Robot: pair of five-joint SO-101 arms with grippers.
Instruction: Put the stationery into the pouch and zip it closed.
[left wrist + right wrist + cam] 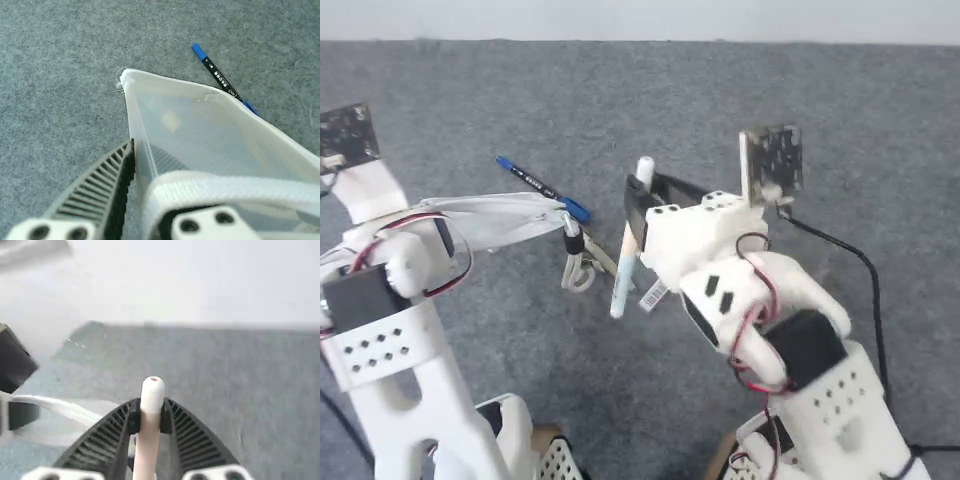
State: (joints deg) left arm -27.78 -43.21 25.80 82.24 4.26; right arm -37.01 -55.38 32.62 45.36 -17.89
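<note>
Two pens are outside the pouch [505, 222]. The blue pen [525, 180] lies flat on the carpet [770, 90] along the pouch's far edge, and you lose its near end behind the pouch's mesh. The white pen [623, 270] is held nearly upright just beyond the pouch's free corner, clear of the mesh. Your right gripper [150, 407] is clamped on that white pen a little below its top end, with one jaw on each side. Whether the pen's lower tip touches the carpet cannot be told. Your left gripper [145, 167] is closed on the opposite end of the pouch, with the fabric pinched between its jaws, so the pouch juts out towards the white pen. A cord [578, 268] hangs in a loop from the pouch's free corner. Through the mesh you can see a pale patch that is too faint to identify. You cannot tell whether the pouch's zip is open or closed.
</note>
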